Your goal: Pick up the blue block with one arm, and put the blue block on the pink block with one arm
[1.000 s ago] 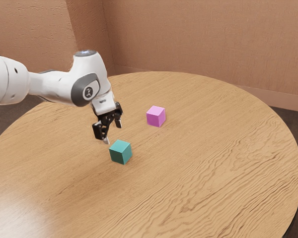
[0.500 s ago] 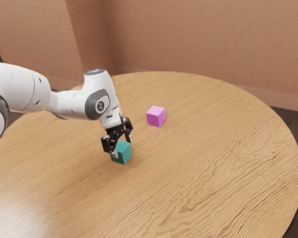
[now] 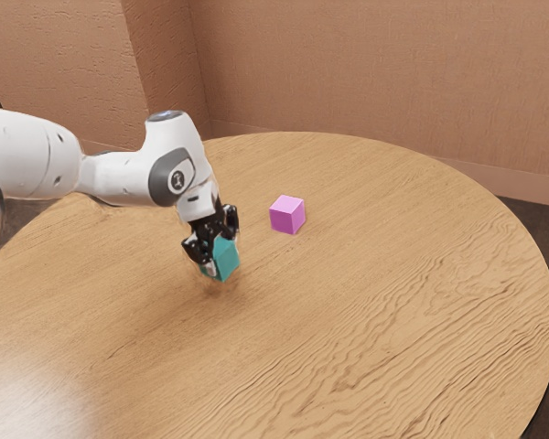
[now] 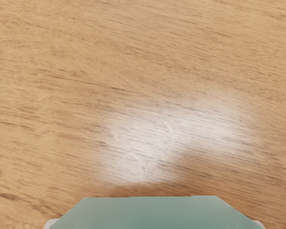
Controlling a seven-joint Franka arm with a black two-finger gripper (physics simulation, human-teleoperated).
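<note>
End effector (image 3: pixel 212 260): black, two fingers clamped on blue block (image 3: pixel 227 260) from opposite sides. Blue block: smooth teal cube, edges alike, raised just off tabletop (image 3: pixel 393 302), tilted with one corner lowest. Tabletop: round, glossy wood grain with pale sheen under the hand. Pink block (image 3: pixel 287 214): plain cube, flat on tabletop, near end effector, apart from it, toward the exterior view's right.

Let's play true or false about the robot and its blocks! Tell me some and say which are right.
1. The black hand grips the blue-green cube. True.
2. The blue-green cube sits on the round wooden table. False: it hangs in the air above it.
3. The pink cube rests on the table. True.
4. The blue-green cube is stacked on the pink cube. False: they are apart.
</note>
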